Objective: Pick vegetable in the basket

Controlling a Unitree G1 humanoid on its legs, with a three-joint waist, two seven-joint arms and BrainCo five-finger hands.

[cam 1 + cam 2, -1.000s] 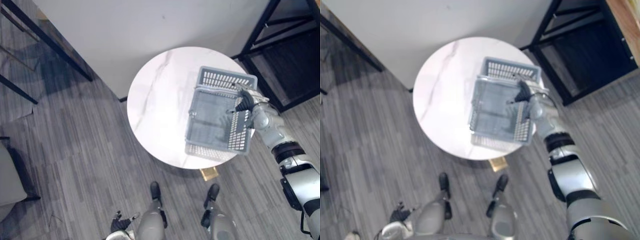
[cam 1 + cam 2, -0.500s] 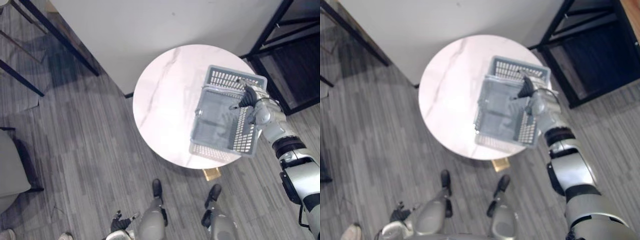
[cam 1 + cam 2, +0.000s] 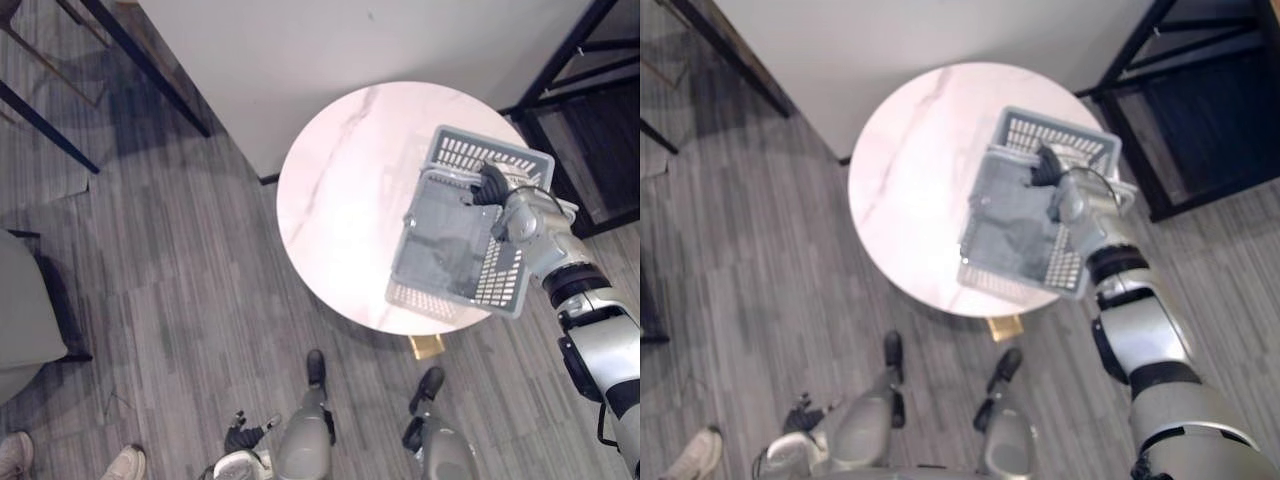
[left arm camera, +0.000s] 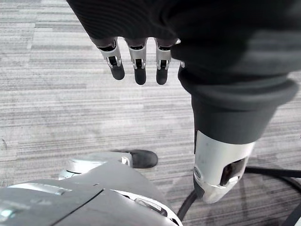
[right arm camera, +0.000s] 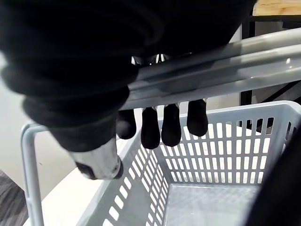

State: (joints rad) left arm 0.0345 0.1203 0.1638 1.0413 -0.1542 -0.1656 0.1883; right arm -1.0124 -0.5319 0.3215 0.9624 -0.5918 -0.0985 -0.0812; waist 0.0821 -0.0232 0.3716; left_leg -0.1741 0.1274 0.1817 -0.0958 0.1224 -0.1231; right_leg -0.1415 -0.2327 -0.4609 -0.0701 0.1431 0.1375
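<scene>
The right hand [image 3: 490, 190] grips the grey basket [image 3: 480, 155] from above. In the right wrist view its fingers [image 5: 170, 125] curl over the paired bars of the handle [image 5: 211, 61], with the dark tips hanging into the basket's mouth and the thumb tucked below the bars. The basket is on the right side of the round white worktop [image 3: 340, 190], turned askew, and its near right corner reaches past the rim.

The basket hides the worktop's right edge. I cannot tell whether the basket rests on the worktop or hangs just above it. The right arm covers part of the basket's right wall.

The left hand [image 4: 139, 66] hangs low over the grey floor [image 3: 180, 300], fingers loose and straight, holding nothing.

The whole view has shifted since a second ago, so the camera has moved. The basket keeps its place on the worktop and the fingers have closed around the handle. A person's shoes [image 3: 125, 462] have come into the near left corner.
</scene>
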